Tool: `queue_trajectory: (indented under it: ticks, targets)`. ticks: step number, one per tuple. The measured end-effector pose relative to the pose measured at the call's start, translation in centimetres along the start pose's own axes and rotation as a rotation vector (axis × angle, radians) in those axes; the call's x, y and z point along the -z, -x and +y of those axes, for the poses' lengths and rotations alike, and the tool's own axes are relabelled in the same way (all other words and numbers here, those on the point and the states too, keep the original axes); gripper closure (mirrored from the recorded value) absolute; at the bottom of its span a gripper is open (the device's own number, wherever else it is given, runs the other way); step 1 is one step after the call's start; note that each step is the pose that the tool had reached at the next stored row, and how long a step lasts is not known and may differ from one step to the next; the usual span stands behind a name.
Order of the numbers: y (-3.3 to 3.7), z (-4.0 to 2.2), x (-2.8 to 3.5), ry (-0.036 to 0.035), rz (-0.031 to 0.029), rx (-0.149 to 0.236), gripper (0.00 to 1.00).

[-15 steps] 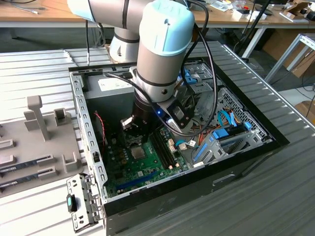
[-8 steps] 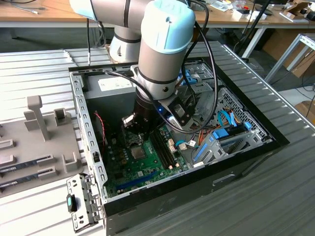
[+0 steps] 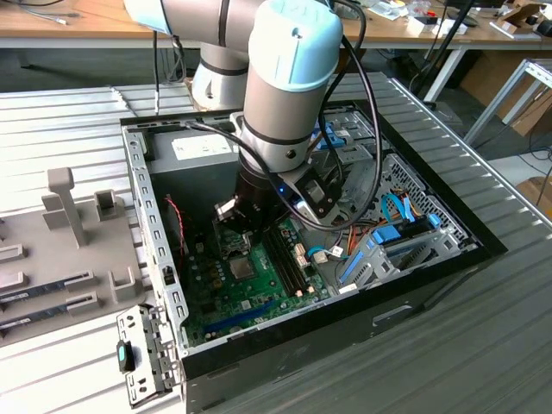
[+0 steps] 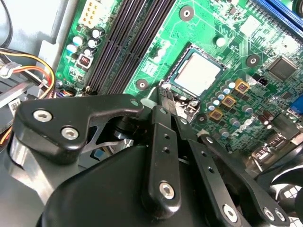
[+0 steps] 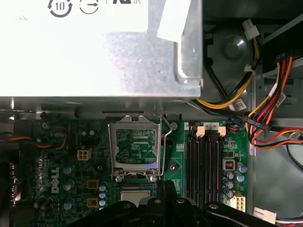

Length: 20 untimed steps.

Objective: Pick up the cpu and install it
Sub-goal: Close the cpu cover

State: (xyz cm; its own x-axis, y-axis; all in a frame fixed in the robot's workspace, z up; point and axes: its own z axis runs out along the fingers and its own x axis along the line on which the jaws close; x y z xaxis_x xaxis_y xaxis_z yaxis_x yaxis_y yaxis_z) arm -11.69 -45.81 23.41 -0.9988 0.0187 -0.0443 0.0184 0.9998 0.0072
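Cpu [image 4: 202, 73] sits flat in its socket on the green board [image 4: 265, 33], and I see the fingers [image 4: 165, 94] pressed together, holding nothing, tips just beside the chip's corner. My arm [image 3: 285, 86] reaches straight down into the open computer case [image 3: 431, 267]. In the first wrist view the socket's metal frame [image 5: 135, 146] stands tilted open beyond the chip, with the grey power box [image 5: 94, 47] past it. Memory slots [image 4: 128, 42] run alongside, and coloured cables [image 5: 270, 113] crowd one side.

smooth silver metal cpu [image 4: 202, 73], glossy green motherboard [image 4: 246, 56], matt black gripper [image 4: 166, 94]
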Motion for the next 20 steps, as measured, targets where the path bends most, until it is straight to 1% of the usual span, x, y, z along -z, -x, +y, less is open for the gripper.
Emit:
queue_trajectory:
  ticks: [12, 14, 20]
  targets:
    - [0.52, 0.49, -0.03, 0.0000, 0.0000, 0.000, 0.89]
    - [0.86, 0.64, -0.04, -0.0001, 0.0000, 0.000, 0.89]
    - [1.39, 0.90, -0.08, 0.0000, 0.0000, 0.000, 0.89]
